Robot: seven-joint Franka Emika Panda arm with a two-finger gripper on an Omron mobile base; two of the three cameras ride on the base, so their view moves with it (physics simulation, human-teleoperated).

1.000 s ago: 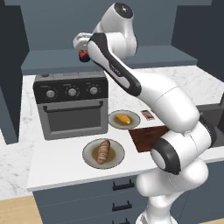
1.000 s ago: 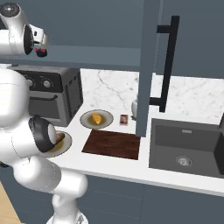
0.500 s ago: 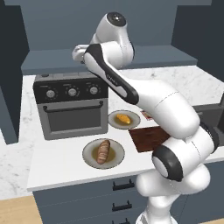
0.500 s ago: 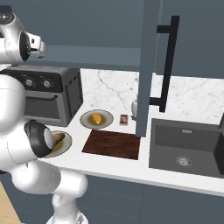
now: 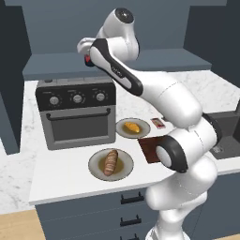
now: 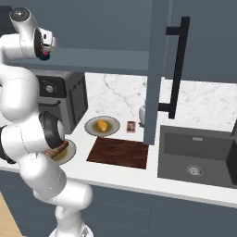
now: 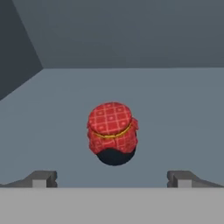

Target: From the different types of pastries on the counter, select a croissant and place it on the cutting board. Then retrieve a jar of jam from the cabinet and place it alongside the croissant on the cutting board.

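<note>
The jar of jam [image 7: 112, 131], with a red checked cloth lid over dark contents, stands on the cabinet shelf [image 7: 179, 105]. My gripper [image 7: 112, 179] is open, its fingertips [image 7: 43, 178] spread wide on either side just short of the jar. From the base, the hand [image 5: 86, 51] reaches to the shelf beside the jar [image 5: 87, 60]. The yellow-orange croissant [image 5: 132, 127] lies on its round plate on the counter [image 5: 65, 176]. The reddish-brown cutting board [image 6: 119, 152] is bare, in front of the croissant [image 6: 102, 125].
A brown striped loaf [image 5: 110, 162] lies on a second plate at the front. A black toaster oven [image 5: 77, 112] stands left of the plates. A red packet [image 6: 131, 126], a white bottle [image 6: 142, 115], an open cabinet door [image 6: 155, 69] and a sink [image 6: 196, 155] are to the right.
The arm's upper links have shifted slightly while the hand stays at the shelf by the jar. The pastries and the board have not moved.
</note>
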